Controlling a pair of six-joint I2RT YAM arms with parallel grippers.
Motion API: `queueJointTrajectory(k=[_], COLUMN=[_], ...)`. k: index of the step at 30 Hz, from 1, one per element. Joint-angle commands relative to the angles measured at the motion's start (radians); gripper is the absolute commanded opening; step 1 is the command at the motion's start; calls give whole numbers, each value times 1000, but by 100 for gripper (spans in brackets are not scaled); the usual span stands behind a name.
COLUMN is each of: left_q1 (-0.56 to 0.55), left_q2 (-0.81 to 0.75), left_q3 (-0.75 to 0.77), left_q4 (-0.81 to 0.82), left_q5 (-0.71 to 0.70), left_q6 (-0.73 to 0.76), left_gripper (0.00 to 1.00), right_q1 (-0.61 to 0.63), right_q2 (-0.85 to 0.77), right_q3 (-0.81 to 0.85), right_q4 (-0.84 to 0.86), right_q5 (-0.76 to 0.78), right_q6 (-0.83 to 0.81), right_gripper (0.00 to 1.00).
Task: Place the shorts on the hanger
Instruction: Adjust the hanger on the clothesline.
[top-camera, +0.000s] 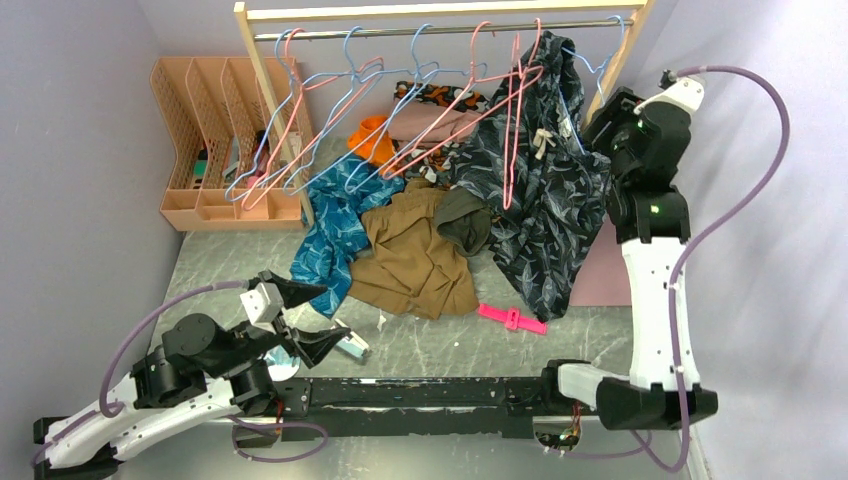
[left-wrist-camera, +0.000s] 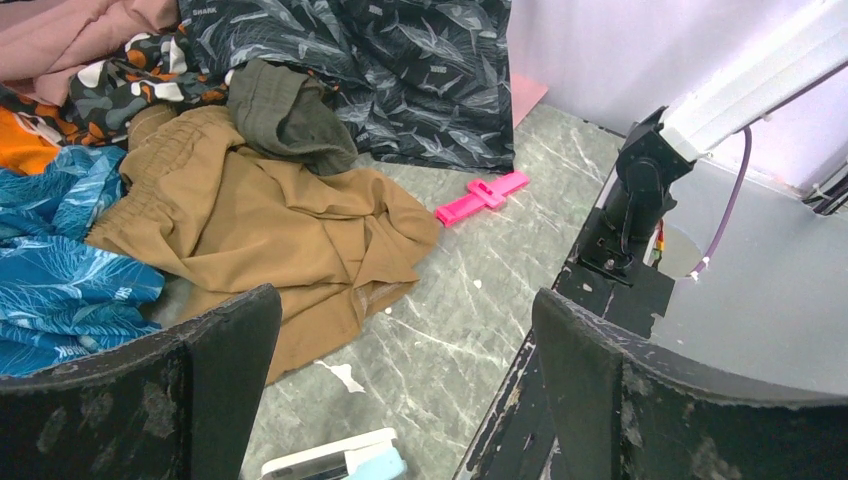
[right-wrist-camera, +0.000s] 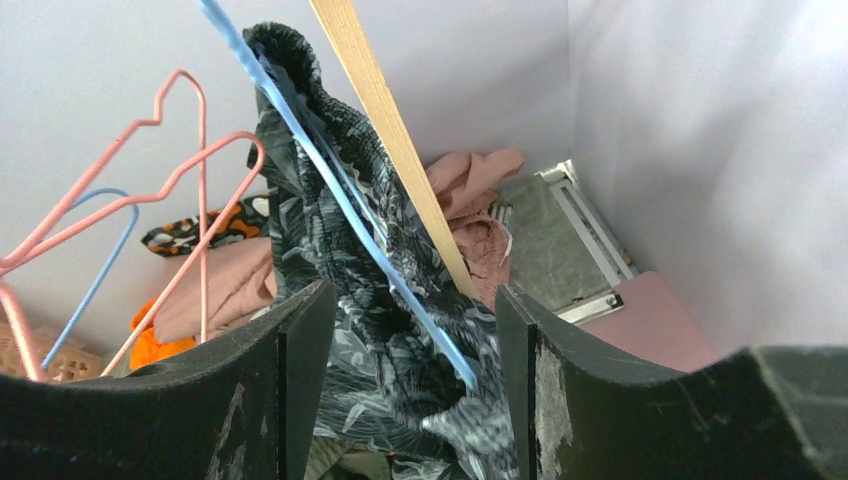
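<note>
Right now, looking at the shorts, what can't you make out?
- Right wrist view: whether the right gripper presses the shorts or only flanks them; its fingers cover any contact.
- Right wrist view: the hook of the hanger, cut off by the top edge.
- Top view: the right fingertips, indistinguishable against the dark shorts.
- Left wrist view: a white object, cut by the bottom edge.

A grey marbled table (top-camera: 440, 345) carries a crumpled brown fabric garment (top-camera: 415, 255) touching a teal-blue patterned garment (top-camera: 335, 230). A bright pink plastic clip (top-camera: 511, 318) lies near the hem of the dark leaf-print shorts (top-camera: 545, 230).
</note>
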Motion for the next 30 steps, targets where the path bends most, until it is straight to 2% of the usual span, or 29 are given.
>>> queueJointTrajectory(k=[1,6,12,17,21,30], left_q1=[5,5,5,5,5,5], left_q2=[14,8,6,8,10,19], left_q3=[-4,-6,-6,-7,-7,-6], left_q4=[17,15,16,20,21,21], left_q5=[13,11,14,15,12,5], left_q6=[5,3,5,5,4,2], left_gripper=[99,99,100,100,100,100], right_q1=[8,13,23,45,74,116], right_q2=[65,116,127,126,119,101], right_q3=[56,76,91,141,150,116], right_q4=[16,16,11,-2,-5,5], right_q5=[-21,21,52,69,96,165], right_q6=[-23,-43,-62,-86,-115,-185], right_gripper=[63,59,29,14,10,10])
